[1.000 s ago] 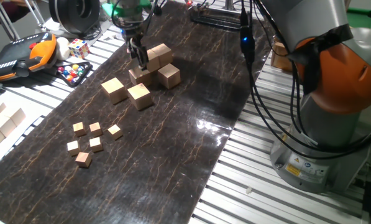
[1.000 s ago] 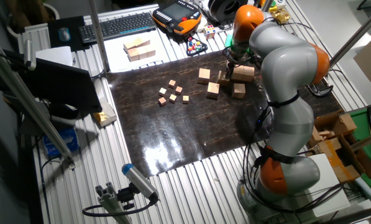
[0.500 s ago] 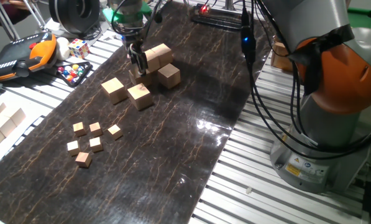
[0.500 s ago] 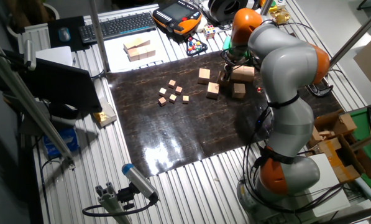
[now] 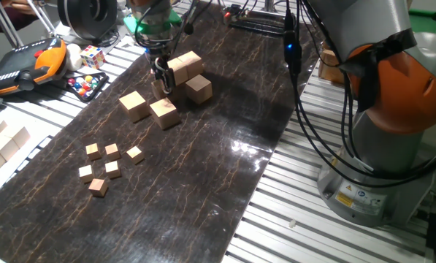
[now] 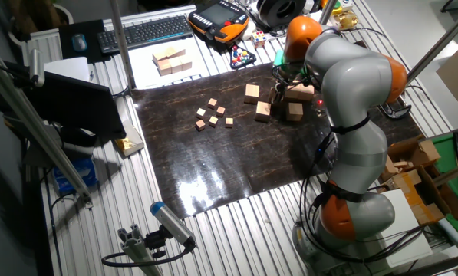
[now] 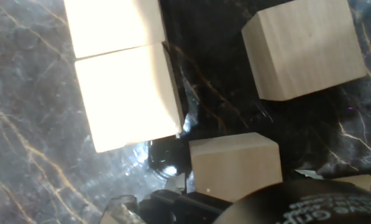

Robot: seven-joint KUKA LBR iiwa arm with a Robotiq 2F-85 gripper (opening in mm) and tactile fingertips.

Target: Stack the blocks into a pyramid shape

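One fixed view shows that the end effector (image 5: 161, 75) has come lower over the last second and now hangs with its fingertips at the top of one block (image 5: 158, 88). In the hand view this block (image 7: 235, 165) lies just in front of the fingers, and the jaws are wide open, not closed on it. I judge that a grasp is being prepared, and the pyramid is only begun. Just behind the end effector two blocks stand side by side on the table; beside them stands another block (image 5: 199, 88), and two loose blocks (image 5: 164, 112) lie nearer to the camera than the end effector. The dark marbled surface (image 5: 203, 168) carries also small cubes (image 5: 104, 166), well apart from the end effector. A puzzle cube (image 5: 92, 55) lies off the surface.
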